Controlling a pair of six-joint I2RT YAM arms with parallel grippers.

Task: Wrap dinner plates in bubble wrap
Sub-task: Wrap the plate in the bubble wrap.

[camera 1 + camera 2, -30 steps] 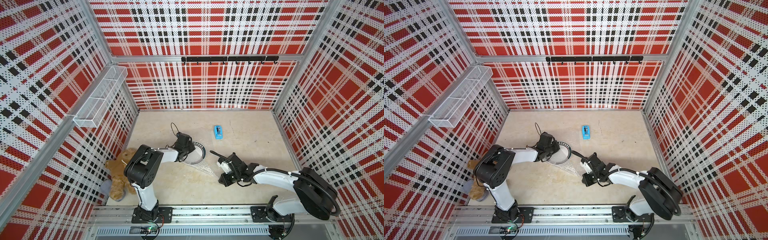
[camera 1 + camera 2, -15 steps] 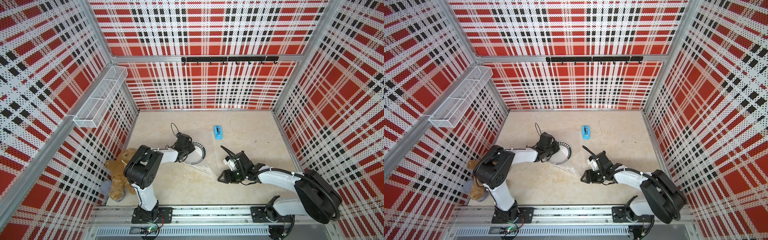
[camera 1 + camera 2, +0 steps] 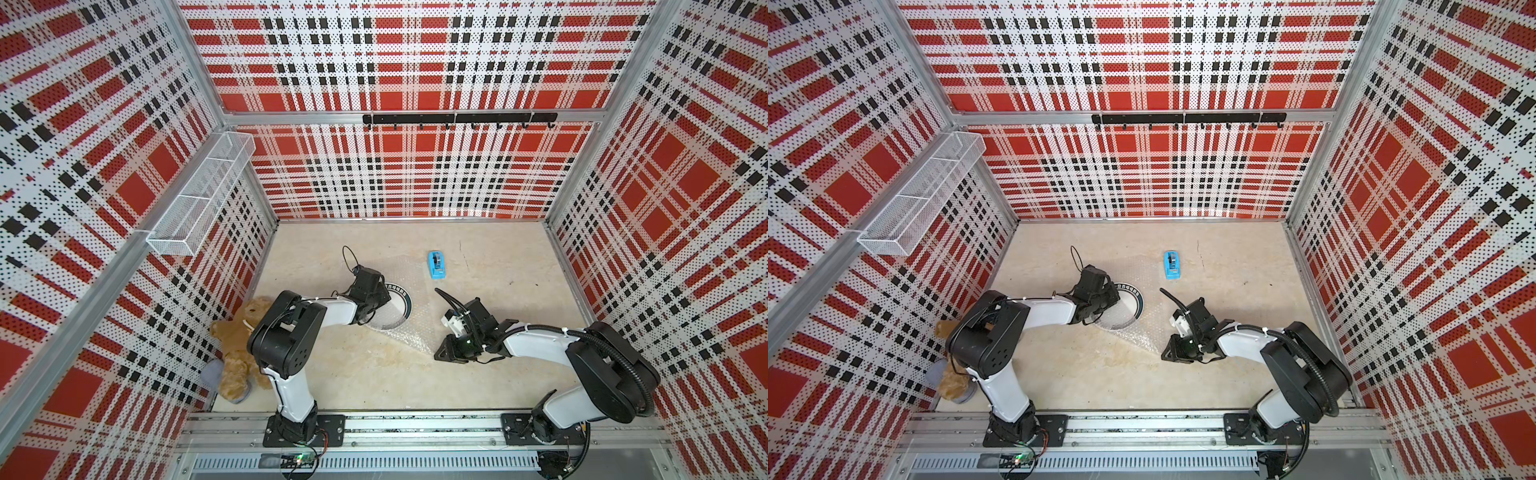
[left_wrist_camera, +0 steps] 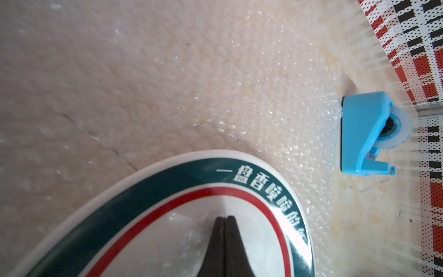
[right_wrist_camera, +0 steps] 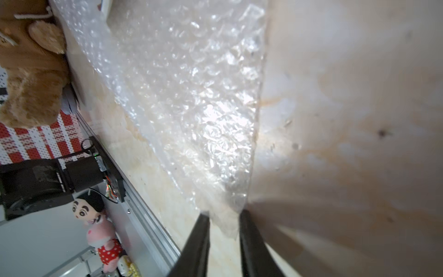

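Note:
The dinner plate (image 3: 405, 303) (image 3: 1136, 305), white in the centre with a dark rim band and a red ring, lies on the clear bubble wrap (image 3: 415, 330) (image 3: 1148, 332) spread over the table. My left gripper (image 3: 384, 308) (image 4: 224, 218) is shut with nothing in it, and its joined tips rest on the plate's (image 4: 167, 191) white centre. My right gripper (image 3: 438, 356) (image 5: 224, 215) sits low at the sheet's front corner. Its jaws stand a narrow gap apart, and the crumpled corner of the wrap (image 5: 191, 100) fills that gap at the tips.
A blue tape dispenser (image 3: 436, 265) (image 4: 366, 134) stands just beyond the wrap's right edge. A brown teddy bear (image 3: 237, 345) lies against the left wall by the left arm's base. A wire basket (image 3: 203, 191) hangs on the left wall and a hook rail (image 3: 457, 118) on the back wall.
My right gripper moved toward the front along the wrap's edge to its near corner, where its jaws opened wider and are now closing. The left arm and plate stayed still.

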